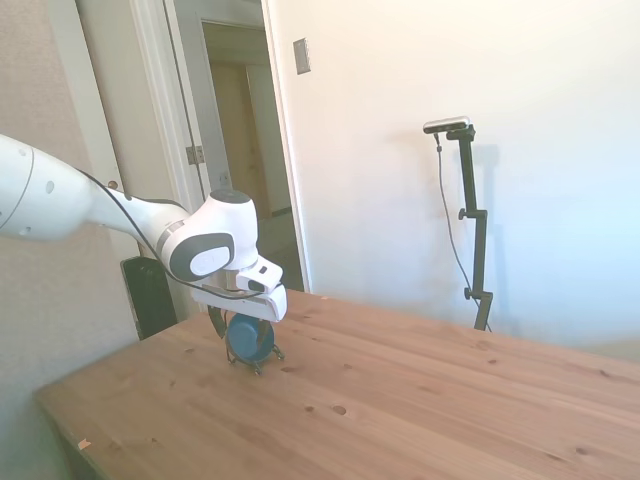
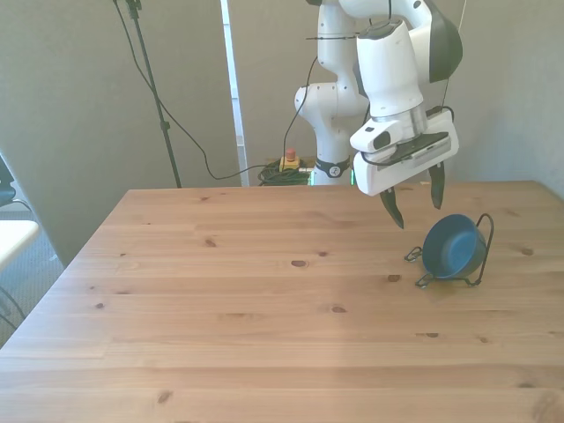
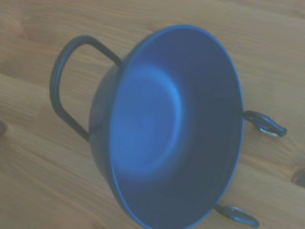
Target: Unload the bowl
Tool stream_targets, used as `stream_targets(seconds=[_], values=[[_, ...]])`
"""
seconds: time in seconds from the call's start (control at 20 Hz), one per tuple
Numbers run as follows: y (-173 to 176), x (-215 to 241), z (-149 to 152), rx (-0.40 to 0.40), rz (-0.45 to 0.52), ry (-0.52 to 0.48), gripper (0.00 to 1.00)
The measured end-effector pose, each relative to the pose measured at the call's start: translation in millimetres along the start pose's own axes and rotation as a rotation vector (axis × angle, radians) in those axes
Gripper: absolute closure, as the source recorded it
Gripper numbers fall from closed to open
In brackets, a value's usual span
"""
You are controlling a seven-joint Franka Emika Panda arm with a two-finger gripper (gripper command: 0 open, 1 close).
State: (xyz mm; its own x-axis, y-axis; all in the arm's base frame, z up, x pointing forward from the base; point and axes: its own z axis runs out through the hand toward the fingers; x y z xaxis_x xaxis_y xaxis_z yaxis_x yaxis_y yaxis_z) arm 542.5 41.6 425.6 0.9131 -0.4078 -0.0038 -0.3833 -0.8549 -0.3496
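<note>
**Still racked: bowl not yet lifted**

Clearly the unloading has barely begun. The bowl (image 2: 451,247) sits propped on its edge in a small wire rack (image 2: 480,231), near the surface's edge on the front view's right, its opening tilted sideways. The gripper (image 2: 418,199) hangs just above and slightly beside it, jaws spread wide and holding nothing. What remains, as I judge it, is the whole job: closing on the rim, lifting the bowl free of the wire and setting it down on the bare wood.

The bowl is round, smooth and dark blue, with a soft sheen inside that suggests glazed or enamelled ware. The rack is thin dark bent wire with looped feet. The surface (image 2: 220,308) is pale knotty pine planking.
</note>
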Motion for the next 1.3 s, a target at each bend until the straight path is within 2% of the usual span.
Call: stream_targets(seconds=[0.2, 0.5, 0.7, 1.05, 1.1, 1.3], values=[[-12.1, 15.0, 8.5, 0.035, -0.053, -0.024, 0.0], [-47.9, -0.6, 18.4, 0.058, -0.162, -0.1, 0.0], [-47.4, 4.3, 32.4, 0.059, -0.183, -0.154, 0.0], [-48.0, 7.9, 30.9, 0.062, -0.186, -0.149, 0.0], [-48.2, 7.8, 30.2, 0.062, -0.187, -0.148, 1.0], [-48.5, 7.6, 29.7, 0.063, -0.187, -0.147, 1.0]])
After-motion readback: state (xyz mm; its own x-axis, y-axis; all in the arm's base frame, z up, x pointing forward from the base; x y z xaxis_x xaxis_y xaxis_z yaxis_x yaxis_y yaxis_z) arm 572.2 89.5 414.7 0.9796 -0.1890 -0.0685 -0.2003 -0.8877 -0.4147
